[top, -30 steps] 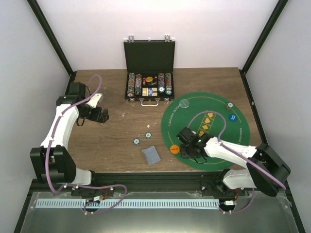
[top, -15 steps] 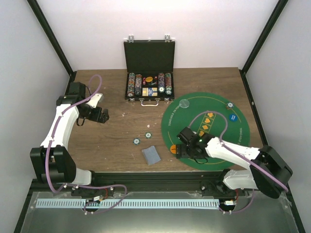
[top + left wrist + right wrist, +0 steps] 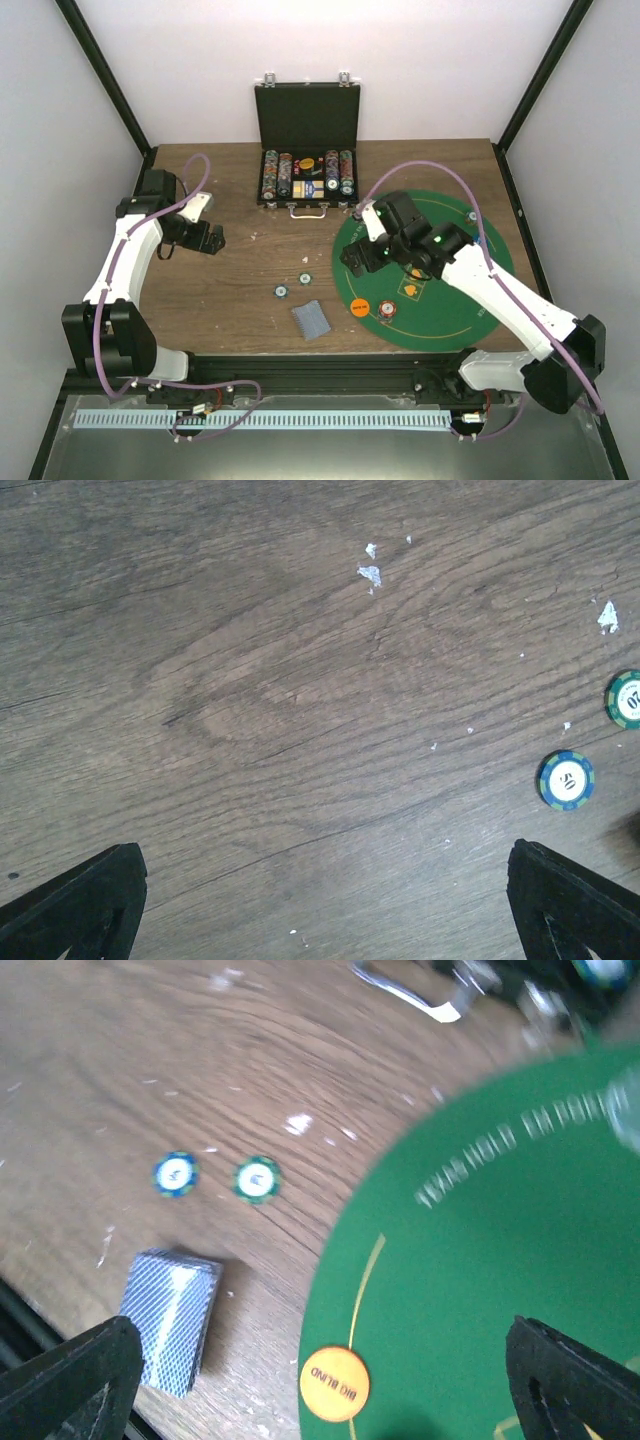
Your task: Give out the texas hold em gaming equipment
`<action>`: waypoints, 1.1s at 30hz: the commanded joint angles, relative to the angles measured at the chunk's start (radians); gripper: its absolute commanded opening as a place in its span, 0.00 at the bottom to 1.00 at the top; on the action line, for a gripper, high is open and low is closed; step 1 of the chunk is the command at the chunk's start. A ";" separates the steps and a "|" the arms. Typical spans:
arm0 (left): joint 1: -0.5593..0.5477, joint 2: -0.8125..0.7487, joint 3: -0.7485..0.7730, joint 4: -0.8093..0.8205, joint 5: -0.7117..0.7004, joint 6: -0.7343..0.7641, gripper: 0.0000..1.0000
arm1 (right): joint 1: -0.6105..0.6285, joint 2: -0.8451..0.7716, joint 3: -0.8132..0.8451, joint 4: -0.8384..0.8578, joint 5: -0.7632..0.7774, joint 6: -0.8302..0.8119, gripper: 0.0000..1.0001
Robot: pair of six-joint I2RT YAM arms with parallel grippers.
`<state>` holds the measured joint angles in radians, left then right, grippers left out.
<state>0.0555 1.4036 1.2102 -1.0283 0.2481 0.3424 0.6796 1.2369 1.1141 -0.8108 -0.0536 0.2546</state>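
Though one red chip (image 3: 387, 309) dots the mat (image 3: 450, 312), the case (image 3: 307, 116) looks full; left gripper (image 3: 214, 239) and right gripper (image 3: 354, 261) gape empty.

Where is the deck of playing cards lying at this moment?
In the top view, the deck of cards lies on the table near the front edge, close below two small chips and left of the orange disc.

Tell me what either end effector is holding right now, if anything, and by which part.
Nothing is held. The left end effector and the right end effector both stand open and empty.
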 commanded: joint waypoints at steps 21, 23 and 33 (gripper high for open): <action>0.000 -0.022 0.018 -0.029 0.039 0.029 1.00 | -0.025 0.072 -0.350 -0.028 -0.159 -1.091 1.00; 0.000 -0.020 0.017 -0.029 0.040 0.029 1.00 | -0.026 0.082 -0.357 -0.001 -0.129 -1.099 1.00; 0.001 -0.005 0.025 -0.029 0.043 0.033 1.00 | -0.030 0.087 -0.359 0.044 -0.088 -1.132 1.00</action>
<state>0.0555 1.3891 1.2102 -1.0500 0.2741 0.3641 0.6624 1.3296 0.7498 -0.7944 -0.1719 -0.8486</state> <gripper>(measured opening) 0.997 0.999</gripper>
